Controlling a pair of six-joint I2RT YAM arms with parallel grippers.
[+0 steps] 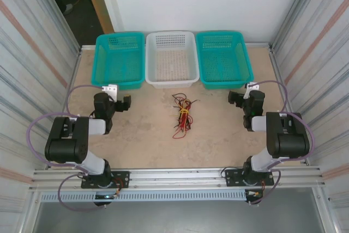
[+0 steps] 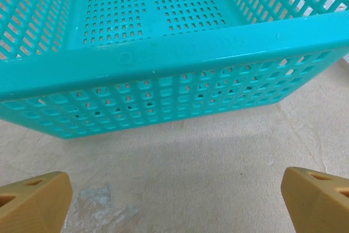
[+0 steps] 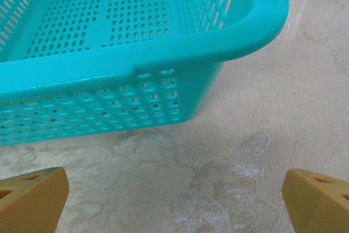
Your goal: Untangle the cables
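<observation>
Top view: a bundle of thin red, yellow and black cables (image 1: 182, 114) lies tangled in a short heap on the beige stone-patterned table (image 1: 147, 143), at mid-table, between the two arms and just in front of the white perforated plastic basket (image 1: 170, 35). This basket sits at the far edge, flanked by the left teal perforated plastic basket (image 1: 101, 53) and the right teal perforated plastic basket (image 1: 246, 53). The three stand side by side, rims nearly touching.

Left wrist view: close look at the left teal basket's near wall (image 2: 163, 96) and its gridded floor, with bare table (image 2: 191, 173) in front. The tan fingertips (image 2: 32, 200) of the left gripper (image 2: 174, 203) sit at the two bottom corners, wide apart, with nothing between them.

Right wrist view: the near right corner of the right teal basket (image 3: 163, 53) and mottled table (image 3: 283, 107) beside it. The right gripper (image 3: 174, 203) has its tan fingertips (image 3: 316, 197) equally spread, holding nothing.

Arm pose (top view): both arms are folded, elbows back over their bases and forearms reaching forward. The left gripper (image 1: 122, 103) sits low, just short of the left teal basket. The right gripper (image 1: 235, 97) mirrors it before the right teal basket. Both are well apart from the cables. Thick lilac hoses (image 1: 32, 129) loop off each arm.

Containers: the perforated floors of all three baskets are in plain sight through their open tops. The cables lie outside them, on the table.
</observation>
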